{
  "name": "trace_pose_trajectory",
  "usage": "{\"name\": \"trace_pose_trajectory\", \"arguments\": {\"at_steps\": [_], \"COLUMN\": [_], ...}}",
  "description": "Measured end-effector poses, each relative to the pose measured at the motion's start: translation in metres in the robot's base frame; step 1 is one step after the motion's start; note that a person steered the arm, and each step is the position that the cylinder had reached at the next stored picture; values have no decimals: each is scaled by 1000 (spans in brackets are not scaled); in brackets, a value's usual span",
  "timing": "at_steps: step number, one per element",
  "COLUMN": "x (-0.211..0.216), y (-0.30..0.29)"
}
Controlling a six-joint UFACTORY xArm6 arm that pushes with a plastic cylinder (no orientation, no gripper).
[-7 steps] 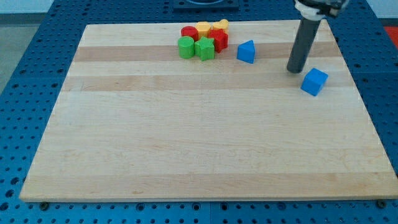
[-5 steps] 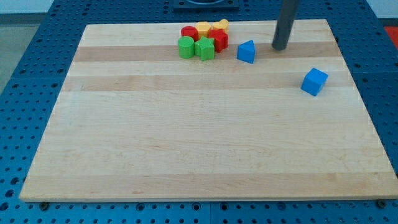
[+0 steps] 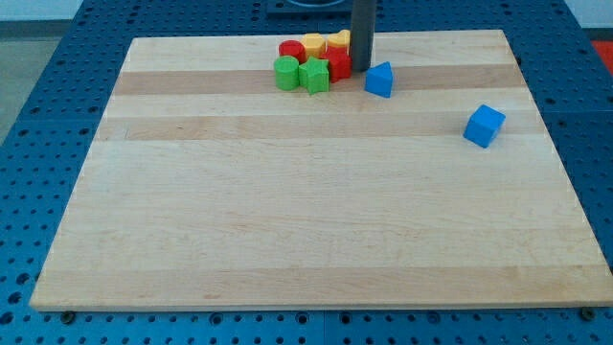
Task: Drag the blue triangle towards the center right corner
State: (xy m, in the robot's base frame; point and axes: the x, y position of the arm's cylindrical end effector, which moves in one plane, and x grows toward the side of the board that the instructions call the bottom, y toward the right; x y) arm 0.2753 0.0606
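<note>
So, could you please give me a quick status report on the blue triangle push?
My tip down just upper-left of the blue triangle. Red block close on the tip's left. Blue cube sits toward the right edge.

Pale wooden board [image 3: 316,220] on a blue perforated table [image 3: 38,115] — evenly lit
</note>
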Motion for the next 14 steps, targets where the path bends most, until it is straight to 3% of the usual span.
{"name": "trace_pose_trajectory", "arguments": {"at_steps": [3, 5, 7, 14], "x": [44, 16, 47, 37], "y": [4, 7, 12, 75]}}
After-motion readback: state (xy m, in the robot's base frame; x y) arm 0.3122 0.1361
